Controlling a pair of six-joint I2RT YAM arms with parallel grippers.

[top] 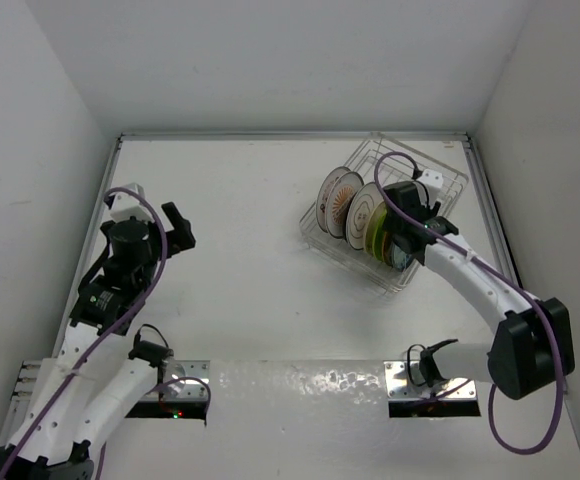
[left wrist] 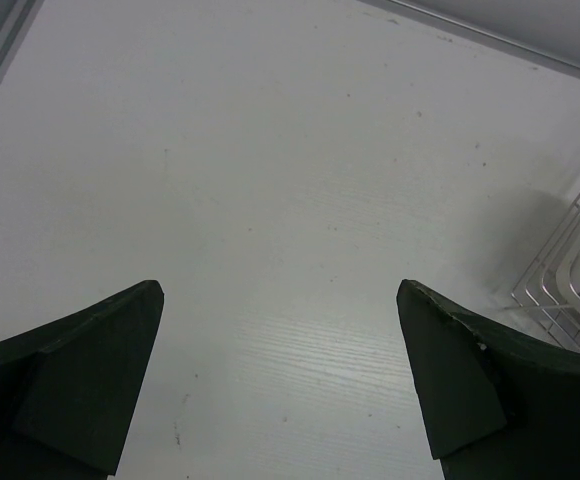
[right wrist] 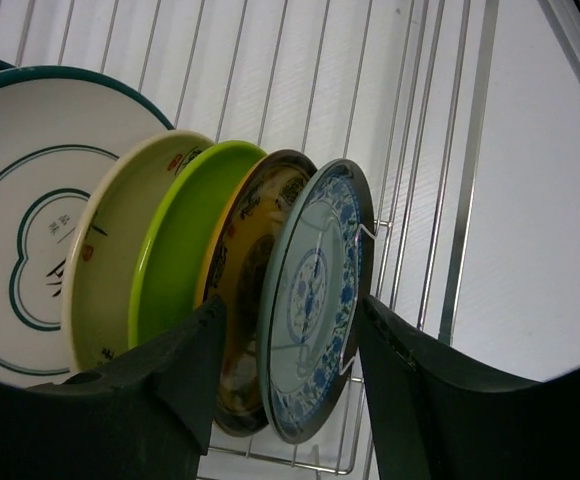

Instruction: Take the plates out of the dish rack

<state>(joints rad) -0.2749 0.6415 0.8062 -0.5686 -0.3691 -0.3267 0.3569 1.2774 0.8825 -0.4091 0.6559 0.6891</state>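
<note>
Several plates (top: 355,205) stood in dish rack (top: 440,180), upper right of top view | right pincer (right wrist: 290,308) straddled blue plate (right wrist: 315,280), clamp unclear | left pincer (left wrist: 280,290) gaped over desk (left wrist: 270,150) | needed: pinch on blue plate alone, then straight upward lift

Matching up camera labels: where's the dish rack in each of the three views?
Top external: the dish rack sits upper right, askew on the table, with plates standing in it.
Left wrist: only a corner of the dish rack shows, at the right edge.
Right wrist: the dish rack wires fill the background behind the upright plates.
Shared landmark: the white table, seen in all three views.
</note>
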